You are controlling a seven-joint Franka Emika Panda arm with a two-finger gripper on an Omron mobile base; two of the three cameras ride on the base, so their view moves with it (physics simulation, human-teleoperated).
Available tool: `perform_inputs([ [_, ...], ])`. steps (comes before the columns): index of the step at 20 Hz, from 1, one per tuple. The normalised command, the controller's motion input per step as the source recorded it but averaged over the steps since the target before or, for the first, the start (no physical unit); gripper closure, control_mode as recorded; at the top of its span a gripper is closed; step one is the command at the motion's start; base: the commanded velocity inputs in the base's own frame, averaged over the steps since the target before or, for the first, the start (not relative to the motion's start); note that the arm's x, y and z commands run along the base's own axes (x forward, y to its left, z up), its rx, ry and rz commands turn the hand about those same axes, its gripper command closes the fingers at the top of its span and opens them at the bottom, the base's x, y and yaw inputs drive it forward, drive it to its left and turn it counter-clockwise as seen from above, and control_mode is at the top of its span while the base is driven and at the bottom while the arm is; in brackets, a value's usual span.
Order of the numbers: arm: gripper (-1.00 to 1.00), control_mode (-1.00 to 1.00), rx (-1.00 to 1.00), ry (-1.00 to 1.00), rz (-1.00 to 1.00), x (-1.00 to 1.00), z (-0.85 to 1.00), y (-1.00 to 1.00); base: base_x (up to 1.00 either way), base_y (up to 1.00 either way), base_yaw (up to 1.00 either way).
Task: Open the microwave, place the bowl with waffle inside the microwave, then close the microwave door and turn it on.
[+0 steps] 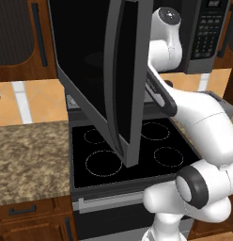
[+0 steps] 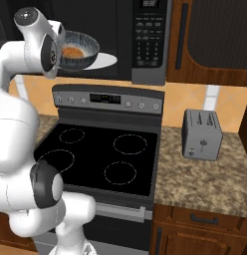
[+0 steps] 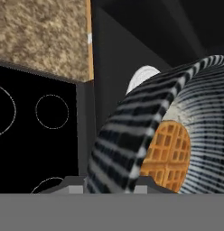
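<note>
Above the stove (image 2: 95, 159): bowl with waffle (image 2: 78, 51) carried toward microwave (image 2: 145, 40).
Gripper (image 3: 111, 182) pinching the rim, door (image 1: 116, 80) swung wide for entry.

Black glass-top stove (image 2: 98, 154) with four ring marks, grey control panel (image 2: 108, 99) behind. Speckled granite counters (image 1: 29, 157) on both sides. Grey toaster (image 2: 201, 134) right. Brown wood cabinets (image 2: 215, 40) above and below; orange tiled wall (image 1: 36, 101).

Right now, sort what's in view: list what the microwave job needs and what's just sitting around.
Needed for the job:
- microwave
- its door, swung open
- bowl with the waffle, held up at the microwave's opening
- pincer, shut on the bowl's rim

Just sitting around:
- stove
- toaster on the counter
</note>
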Motion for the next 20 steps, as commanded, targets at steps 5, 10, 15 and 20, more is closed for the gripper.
perform_inputs([
  [5, 1.00, -1.00, 0.17, -0.11, 0.00, 0.57, -0.03, 0.00, 0.00, 0.00, 0.00],
  [10, -1.00, -1.00, 0.13, -0.05, 0.00, 0.52, -0.15, 0.00, 0.00, 0.00, 0.00],
  [15, -1.00, -1.00, 0.06, -0.04, 0.00, 0.09, -0.02, -0.09, 0.00, 0.00, 0.00],
  [20, -1.00, -1.00, 0.00, -0.02, 0.01, -0.45, 0.22, -0.07, 0.00, 0.00, 0.00],
])
